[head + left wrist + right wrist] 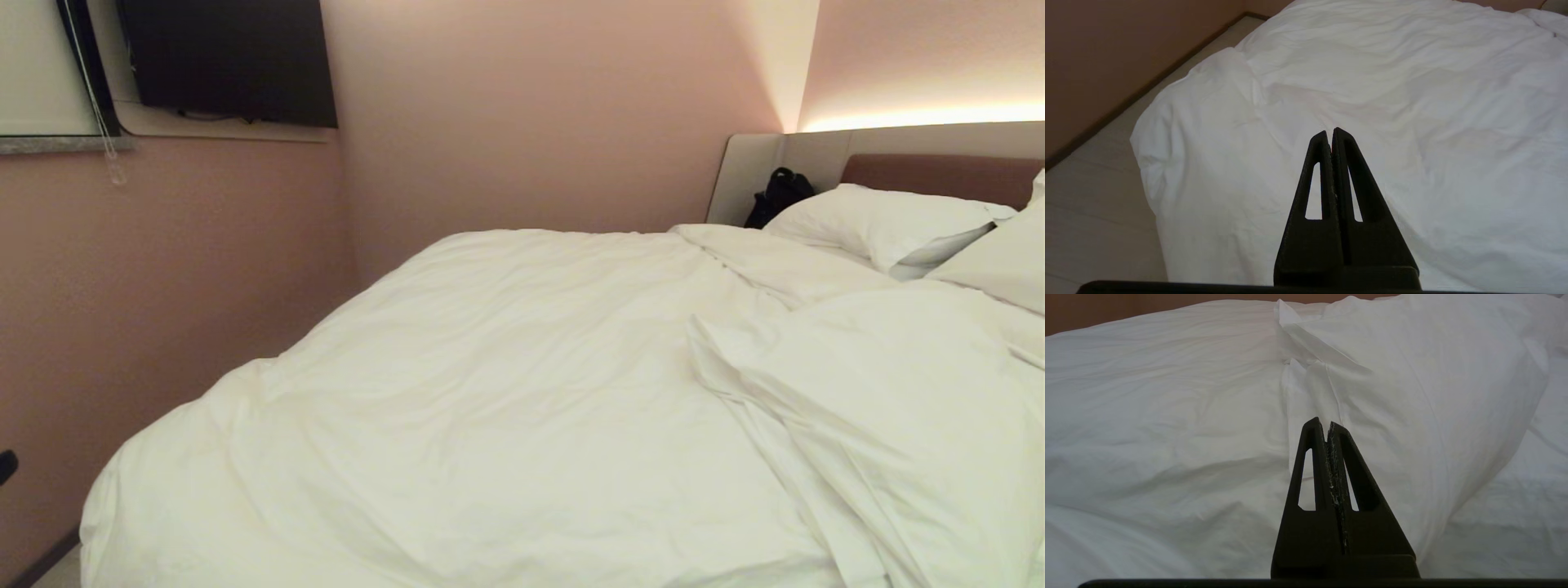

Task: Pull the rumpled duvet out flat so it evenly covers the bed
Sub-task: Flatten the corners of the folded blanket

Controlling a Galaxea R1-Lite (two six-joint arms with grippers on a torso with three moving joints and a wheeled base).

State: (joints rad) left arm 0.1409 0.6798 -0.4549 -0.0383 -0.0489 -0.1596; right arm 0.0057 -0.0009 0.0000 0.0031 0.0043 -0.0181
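The duvet [490, 392] lies spread over most of the bed [939, 175], smooth in its broad middle but rumpled toward the headboard end, where a thick fold [882, 408] is turned back on itself just short of the pillows [882, 220]. At the corner farthest from the pillows it drapes over the mattress edge toward the floor [1094, 212]. The left gripper [1331, 131] hangs above that draped corner with its fingers pressed together and no cloth between them. The right gripper [1327, 424] points at the folded-back flap, its fingers also together and empty, above the cloth and not visibly touching it. The step in hand looks like the pause between pulls: one side seems laid out, and the doubled-over part near the pillows remains to be drawn flat. The next move probably calls for parting the fingers of one gripper, lowering them onto the edge of the fold, pinching a good thickness of the puffy cover, and drawing it toward the headboard so that the layer unrolls. A shallow pinch might catch only the cover and slip off. Around the bed, the pink wall [163, 286] runs close along the side away from the pillows, leaving only a narrow strip of floor. A dark screen [229, 61] hangs high on that wall, and a black bag [780, 196] sits beside the pillows against the pale headboard surround. The pillows themselves crowd the space where the fold must go.
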